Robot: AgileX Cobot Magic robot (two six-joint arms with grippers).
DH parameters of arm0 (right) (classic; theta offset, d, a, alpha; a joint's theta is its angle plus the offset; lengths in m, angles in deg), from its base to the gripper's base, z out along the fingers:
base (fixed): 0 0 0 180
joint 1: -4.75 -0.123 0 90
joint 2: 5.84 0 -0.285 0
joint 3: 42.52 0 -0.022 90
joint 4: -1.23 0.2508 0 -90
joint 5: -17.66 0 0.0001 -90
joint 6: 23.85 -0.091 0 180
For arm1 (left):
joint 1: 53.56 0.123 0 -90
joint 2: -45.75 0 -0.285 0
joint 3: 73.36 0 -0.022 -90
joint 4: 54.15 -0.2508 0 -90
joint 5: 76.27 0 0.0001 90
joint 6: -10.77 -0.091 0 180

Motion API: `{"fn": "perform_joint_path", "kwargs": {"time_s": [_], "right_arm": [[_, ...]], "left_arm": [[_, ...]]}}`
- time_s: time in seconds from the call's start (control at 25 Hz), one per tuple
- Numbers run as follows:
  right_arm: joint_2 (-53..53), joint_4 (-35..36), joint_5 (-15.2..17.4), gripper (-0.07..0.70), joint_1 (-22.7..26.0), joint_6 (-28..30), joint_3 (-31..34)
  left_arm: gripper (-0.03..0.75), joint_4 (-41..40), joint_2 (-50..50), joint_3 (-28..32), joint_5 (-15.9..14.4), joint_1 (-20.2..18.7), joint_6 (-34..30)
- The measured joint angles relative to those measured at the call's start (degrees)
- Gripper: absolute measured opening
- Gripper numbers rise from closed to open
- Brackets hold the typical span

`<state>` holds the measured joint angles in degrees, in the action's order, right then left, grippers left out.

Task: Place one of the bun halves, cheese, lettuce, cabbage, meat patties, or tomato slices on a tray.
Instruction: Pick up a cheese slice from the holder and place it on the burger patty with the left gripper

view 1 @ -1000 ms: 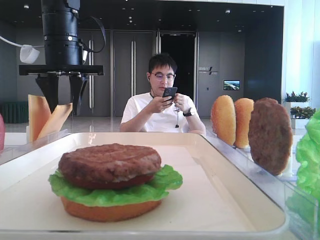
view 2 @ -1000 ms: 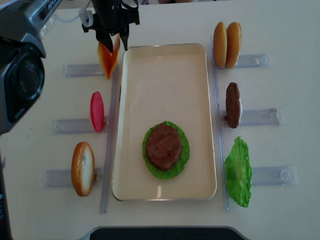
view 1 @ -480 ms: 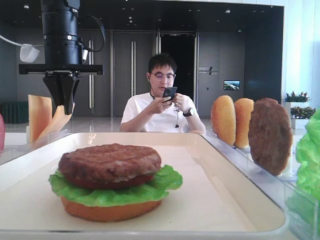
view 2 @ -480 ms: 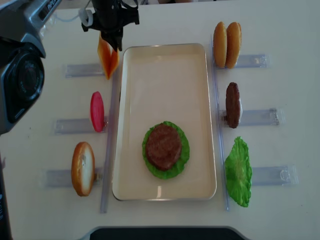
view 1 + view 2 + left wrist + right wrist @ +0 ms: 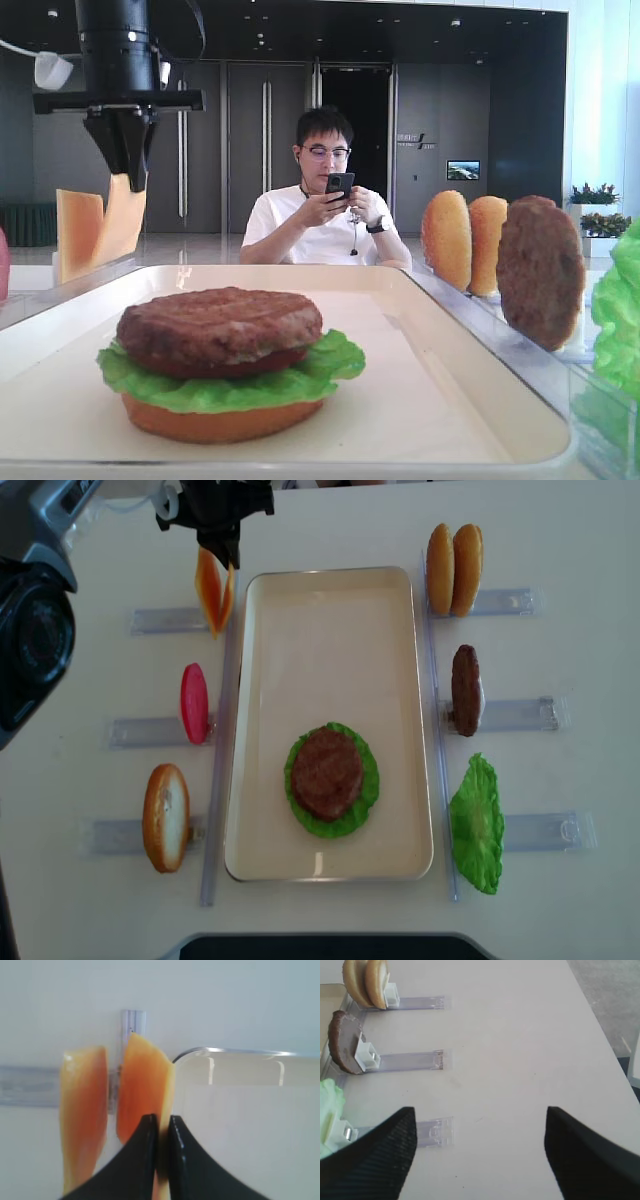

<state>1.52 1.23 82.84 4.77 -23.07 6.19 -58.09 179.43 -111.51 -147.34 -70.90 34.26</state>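
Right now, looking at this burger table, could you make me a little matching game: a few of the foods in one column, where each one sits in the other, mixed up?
Things:
1. cheese slice
2. meat patty on the burger
3. loose lettuce leaf
4. pair of bun halves

Places:
A. standing in the far rack right of the tray
B. pinched between the left gripper's fingers, left of the tray's far corner
C. lying on lettuce on the tray
D. in the near rack right of the tray

Pairs: 1-B, 2-C, 3-D, 4-A
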Motion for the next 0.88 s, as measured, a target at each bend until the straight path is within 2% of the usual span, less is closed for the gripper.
{"fn": "perform_joint_path", "kwargs": {"time_s": [0.52,0.88], "right_arm": [[0.0,0.0,0.0,0.535,0.0,0.0,0.0],[0.0,0.0,0.0,0.535,0.0,0.0,0.0]], "left_arm": [[0.032,-0.2,-10.65,0.0,0.01,0.0,-1.21],[0.032,0.64,-13.29,0.15,-0.06,0.0,-1.27]]}}
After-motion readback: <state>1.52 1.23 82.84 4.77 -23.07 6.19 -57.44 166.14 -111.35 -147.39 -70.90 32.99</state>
